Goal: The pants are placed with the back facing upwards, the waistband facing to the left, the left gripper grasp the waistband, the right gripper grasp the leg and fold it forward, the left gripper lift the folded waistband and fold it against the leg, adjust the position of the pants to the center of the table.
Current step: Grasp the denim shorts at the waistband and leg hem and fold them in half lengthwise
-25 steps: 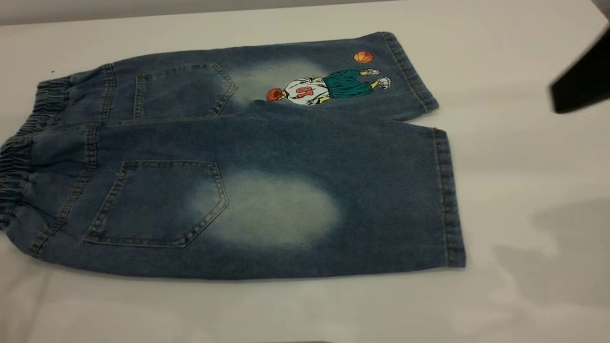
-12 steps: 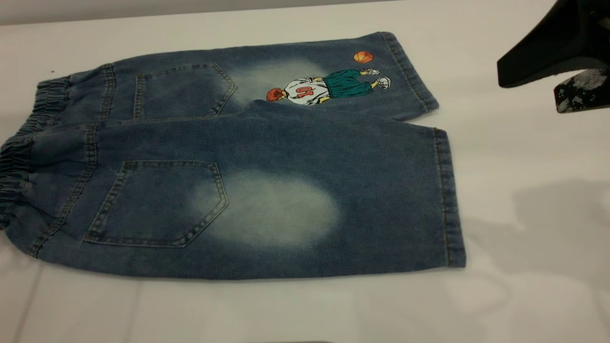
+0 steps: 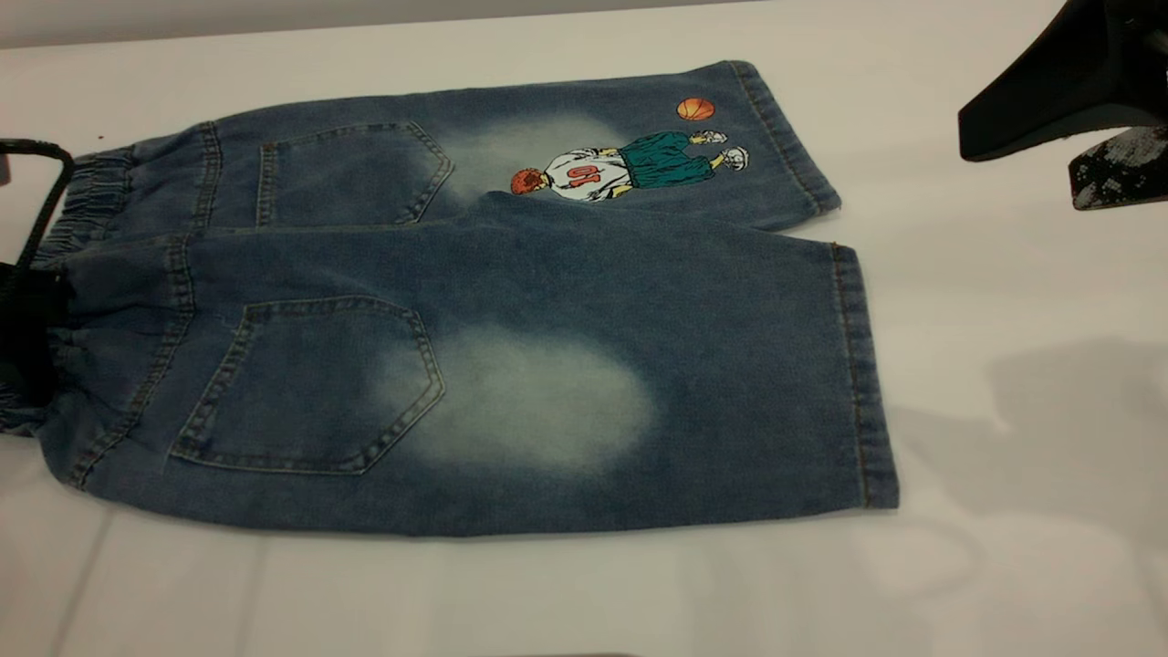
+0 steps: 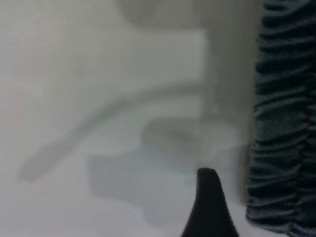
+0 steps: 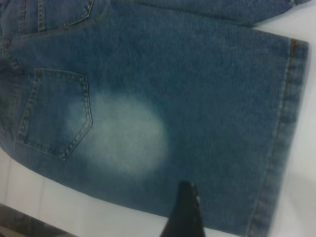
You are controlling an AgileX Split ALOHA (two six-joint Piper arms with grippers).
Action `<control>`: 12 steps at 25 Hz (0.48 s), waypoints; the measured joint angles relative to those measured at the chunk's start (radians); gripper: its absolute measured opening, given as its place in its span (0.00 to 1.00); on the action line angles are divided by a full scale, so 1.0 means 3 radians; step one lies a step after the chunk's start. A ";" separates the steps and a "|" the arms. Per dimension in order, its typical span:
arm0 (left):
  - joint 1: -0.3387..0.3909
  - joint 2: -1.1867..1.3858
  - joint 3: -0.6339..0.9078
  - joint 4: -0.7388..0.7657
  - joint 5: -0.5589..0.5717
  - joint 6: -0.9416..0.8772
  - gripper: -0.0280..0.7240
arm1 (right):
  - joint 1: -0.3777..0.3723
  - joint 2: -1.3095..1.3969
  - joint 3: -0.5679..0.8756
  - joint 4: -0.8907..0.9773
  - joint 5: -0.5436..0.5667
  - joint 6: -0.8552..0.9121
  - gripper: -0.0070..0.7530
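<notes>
Left gripper (image 3: 23, 338), grip state hidden, sits at nine o'clock on the waistband (image 3: 91, 178) of soft, limp pants (image 3: 547, 301); right gripper (image 3: 1086, 146), spread, hovers at two o'clock, its likely hold the leg (image 3: 693, 365) hem

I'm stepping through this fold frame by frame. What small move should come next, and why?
Probably bring the right gripper down to the leg hem. It hangs open above the table, off the pants, while the left gripper is already at the waistband.
</notes>
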 joint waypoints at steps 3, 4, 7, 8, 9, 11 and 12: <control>-0.0021 -0.0042 0.0000 -0.0019 0.0091 0.0041 0.65 | 0.0000 0.0000 0.0000 0.0017 -0.0004 0.0000 0.71; -0.0038 -0.0073 0.0000 -0.0018 0.0132 0.0056 0.65 | 0.0000 0.0000 0.0000 0.0026 -0.0008 0.0000 0.71; -0.0063 -0.0200 0.0000 -0.0033 0.0171 0.0080 0.65 | 0.0000 0.0000 0.0000 0.0059 -0.0008 0.0000 0.71; -0.0067 -0.0236 0.0000 -0.0033 0.0171 0.0086 0.65 | 0.0000 0.0000 0.0000 0.0062 -0.0008 0.0000 0.71; -0.0070 -0.0255 0.0000 -0.0033 0.0171 0.0093 0.65 | 0.0000 0.0000 0.0000 0.0062 -0.0012 0.0000 0.71; -0.0070 -0.0245 0.0000 -0.0033 0.0171 0.0106 0.65 | 0.0000 0.0000 0.0000 0.0066 -0.0020 0.0000 0.71; -0.0070 -0.0214 0.0000 -0.0033 0.0161 0.0111 0.65 | 0.0000 0.0000 0.0000 0.0066 -0.0023 0.0000 0.71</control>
